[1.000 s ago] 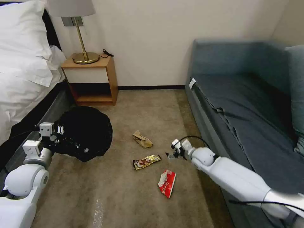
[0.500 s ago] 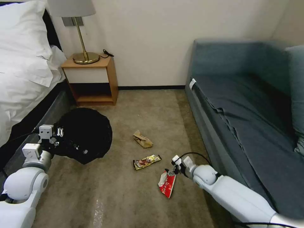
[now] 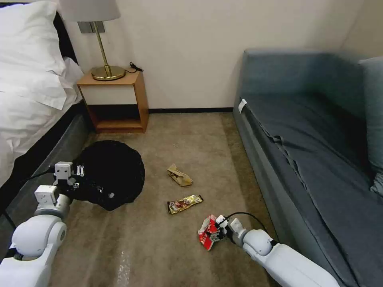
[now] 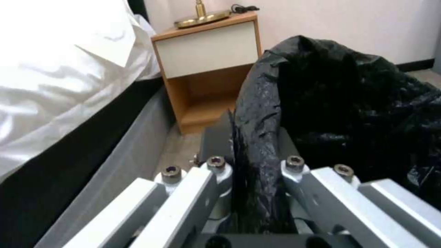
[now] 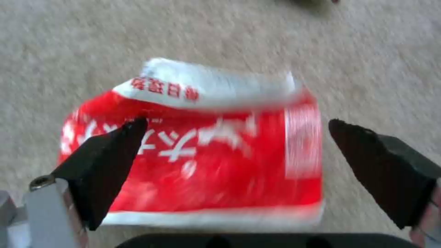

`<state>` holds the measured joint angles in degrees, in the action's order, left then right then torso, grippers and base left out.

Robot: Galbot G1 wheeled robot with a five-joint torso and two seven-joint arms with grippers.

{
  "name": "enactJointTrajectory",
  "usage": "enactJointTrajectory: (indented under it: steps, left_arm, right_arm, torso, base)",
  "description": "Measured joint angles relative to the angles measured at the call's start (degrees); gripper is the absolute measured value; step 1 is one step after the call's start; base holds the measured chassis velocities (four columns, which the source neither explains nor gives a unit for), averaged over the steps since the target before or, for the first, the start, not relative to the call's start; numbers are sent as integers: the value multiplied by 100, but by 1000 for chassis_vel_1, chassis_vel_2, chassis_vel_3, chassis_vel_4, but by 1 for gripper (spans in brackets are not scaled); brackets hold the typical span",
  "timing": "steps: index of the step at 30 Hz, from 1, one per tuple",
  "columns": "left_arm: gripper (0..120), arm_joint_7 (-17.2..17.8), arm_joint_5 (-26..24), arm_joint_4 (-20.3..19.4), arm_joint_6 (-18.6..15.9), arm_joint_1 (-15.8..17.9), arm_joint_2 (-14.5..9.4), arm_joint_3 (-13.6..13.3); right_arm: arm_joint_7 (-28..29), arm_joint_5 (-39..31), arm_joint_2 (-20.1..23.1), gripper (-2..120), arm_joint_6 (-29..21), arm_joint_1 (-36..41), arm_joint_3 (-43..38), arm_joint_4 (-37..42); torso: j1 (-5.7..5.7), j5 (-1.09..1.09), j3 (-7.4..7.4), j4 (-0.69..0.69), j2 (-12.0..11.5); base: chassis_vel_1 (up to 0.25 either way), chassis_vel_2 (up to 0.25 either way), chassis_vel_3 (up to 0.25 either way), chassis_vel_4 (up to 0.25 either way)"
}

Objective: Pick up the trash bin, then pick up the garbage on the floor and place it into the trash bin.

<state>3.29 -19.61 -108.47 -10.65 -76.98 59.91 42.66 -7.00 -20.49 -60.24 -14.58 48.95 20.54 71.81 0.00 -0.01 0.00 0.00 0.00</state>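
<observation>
Carpeted floor [image 3: 167, 247] between a bed [image 3: 28, 99] on the robot's left and a blue sofa [image 3: 319, 131] on its right, with one wooden nightstand [image 3: 115, 99] carrying one brass lamp [image 3: 104, 52] against the far wall.

One trash bin [image 3: 111, 173], lined with a black bag, is near the bed side of the floor; the left gripper [image 3: 92, 187] has its fingers clamped on the bag-covered rim [image 4: 257, 165], one finger [image 4: 216, 141] outside the rim and one inside.

Three pieces of garbage lie on the carpet in the head view: one tan crumpled paper bag [image 3: 179, 175] nearest the far wall, one brown-gold snack wrapper [image 3: 184, 203] just nearer the robot, and one red-and-white wrapper [image 3: 206, 236] nearest the robot, toward the sofa side.

The right gripper [image 3: 212, 236] is low at the red-and-white wrapper [image 5: 197, 162], its two black fingertips [image 5: 110, 162] spread wide apart, one over the wrapper's edge and the other just beyond its opposite edge.
</observation>
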Motion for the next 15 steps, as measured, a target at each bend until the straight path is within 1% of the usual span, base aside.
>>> enactJointTrajectory:
  steps: [8,15]
  left_arm:
    - [7,2,45,37,8,6,48,-14]
    - [7,2,39,35,8,-8,37,49]
  right_arm:
    - [-96,16,-224,100,155,-115,179,-264]
    - [-276,74,-266,100,286,-131,241,-437]
  torso:
    - [0,1,0,0,0]
    - [0,1,0,0,0]
  base:
    - [0,0,0,0]
    - [0,0,0,0]
